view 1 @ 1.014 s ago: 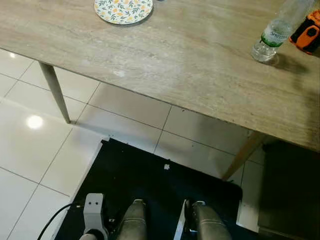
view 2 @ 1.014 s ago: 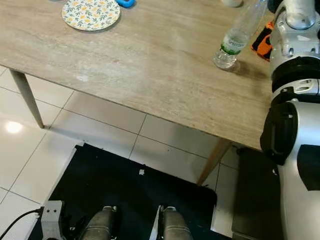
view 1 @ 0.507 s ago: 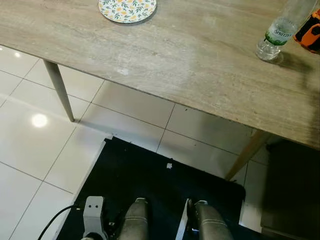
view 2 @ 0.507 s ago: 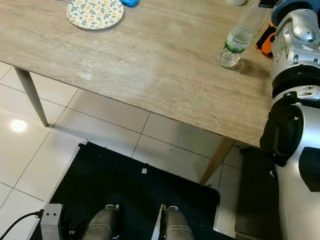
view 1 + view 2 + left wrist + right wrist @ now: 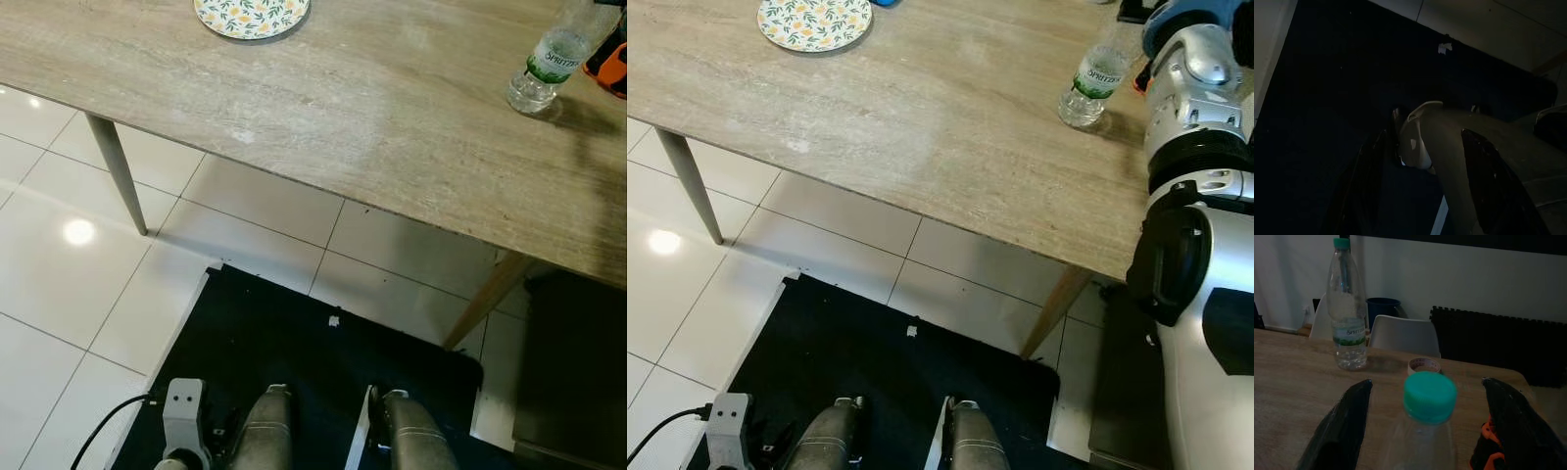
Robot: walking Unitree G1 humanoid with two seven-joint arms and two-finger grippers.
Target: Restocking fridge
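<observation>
A long, pale wood-grain tabletop [image 5: 950,108] with a matte, streaked finish ran across the upper part of the head views, carried on slim tapered legs over glossy white floor tiles [image 5: 69,284]. At about 1 o'clock on it stood a clear, ribbed plastic water bottle with a green-and-white label [image 5: 1089,86], upright. The right arm's rounded silver shell with black joints [image 5: 1195,196] rose at 3 o'clock, its upper end just beside the bottle.

In the right wrist view, the right end effector [image 5: 1429,423] had its two long black fingers [image 5: 1342,426] spread wide, one on each side of the bottle's smooth teal screw cap [image 5: 1430,395] and narrow clear neck. No finger touched the cap; whether they touched the bottle lower down could not be told. A second clear plastic bottle with a teal cap [image 5: 1347,308] stood upright further along the tabletop, near a small roll of tape [image 5: 1424,365]. An orange-and-black object [image 5: 1491,450] lay just beside the far finger, its shape unclear. A white moulded chair back [image 5: 1403,335] stood behind the table.

At 11 o'clock on the tabletop lay a round, flat plate printed with orange fruit and green leaves [image 5: 815,22]. Below, a black foam mat [image 5: 294,362] covered the floor, and the robot's grey rounded feet [image 5: 265,436] stood on it.

The left wrist view was very dark: the left end effector [image 5: 1425,191] hung over the mat with its fingers spread, holding nothing.
</observation>
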